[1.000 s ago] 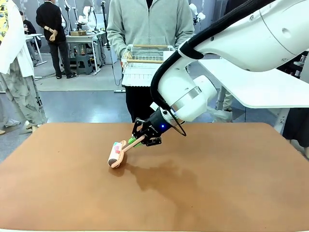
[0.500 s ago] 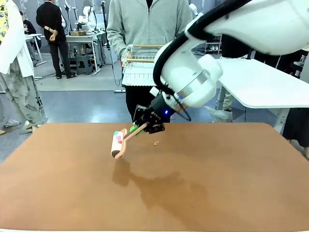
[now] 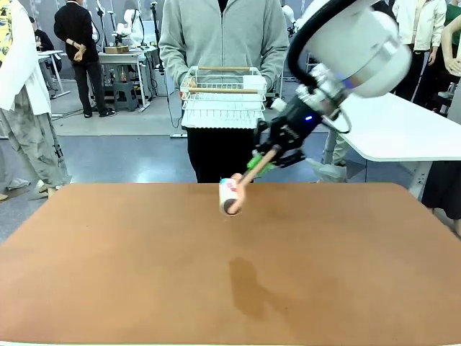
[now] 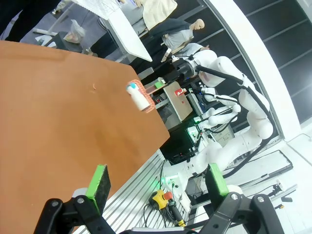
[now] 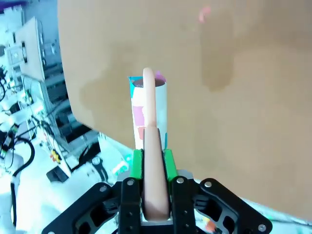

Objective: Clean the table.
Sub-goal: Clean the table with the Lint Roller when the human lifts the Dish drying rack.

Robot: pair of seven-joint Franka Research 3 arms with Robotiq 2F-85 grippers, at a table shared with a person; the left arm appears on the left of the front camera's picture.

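**Right tool.** The right tool (image 3: 268, 155) is closed on the tan handle of a lint roller (image 3: 230, 194). In the right wrist view the handle sits clamped between the two green pads (image 5: 137, 161), and the roller head points away from the tool.

**Lint roller.** The roller hangs clear above the counter (image 3: 144, 274), well in from its far edge. It does not touch the surface. Its shadow falls on the counter well toward the near side. The head is white with pink and teal patches.

**Counter.** The reddish-brown counter spans the front view from side to side, directly below the right tool. A small pink speck (image 5: 204, 13) lies on the counter beyond the roller head.

**Left tool.** The left tool (image 4: 158, 181) is held at the counter's edge with its jaws wide apart and nothing between them.

**Beyond the counter.** A person (image 3: 223, 36) in a grey top stands at the counter's far side, holding a white dish rack (image 3: 220, 97).
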